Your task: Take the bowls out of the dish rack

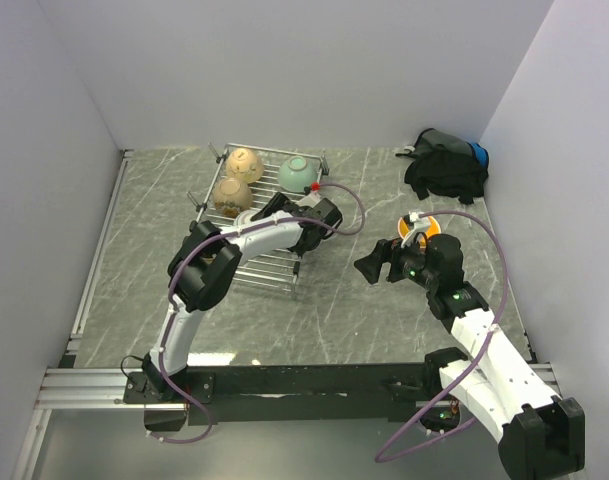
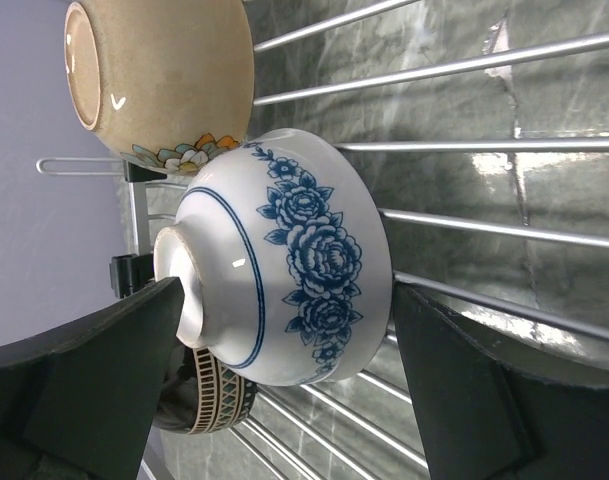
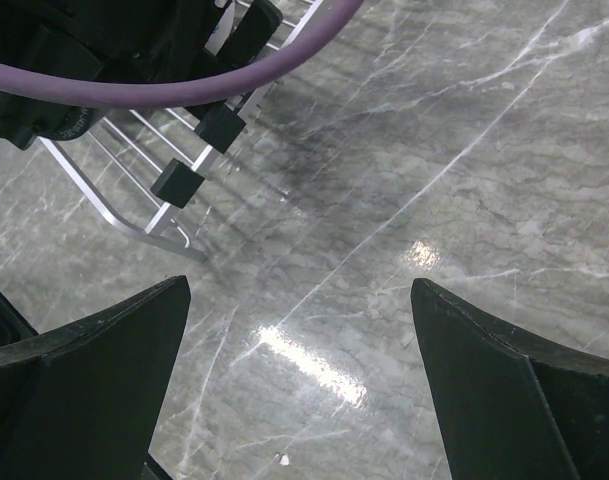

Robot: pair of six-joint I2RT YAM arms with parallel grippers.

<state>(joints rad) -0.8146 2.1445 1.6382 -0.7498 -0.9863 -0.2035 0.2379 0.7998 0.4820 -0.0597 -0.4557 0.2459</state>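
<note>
The silver wire dish rack (image 1: 269, 266) stands at the middle left. On it are a tan bowl (image 1: 245, 160), a speckled brown bowl (image 1: 231, 195) and a pale green bowl (image 1: 297, 173). My left gripper (image 1: 261, 215) is over the rack. In the left wrist view it (image 2: 287, 330) is open and straddles a white bowl with a blue pattern (image 2: 284, 270), one finger by the foot and one by the rim. I cannot tell whether they touch. A dark brown patterned bowl (image 2: 206, 402) lies under it, and the tan bowl (image 2: 159, 80) is beside it. My right gripper (image 1: 370, 268) is open and empty over the bare table (image 3: 384, 250).
An orange bowl (image 1: 420, 227) sits on the table behind my right wrist. A black bag (image 1: 446, 166) lies at the back right corner. White walls close the table on three sides. The rack's near corner (image 3: 134, 215) and the left arm's purple cable (image 3: 184, 90) show in the right wrist view.
</note>
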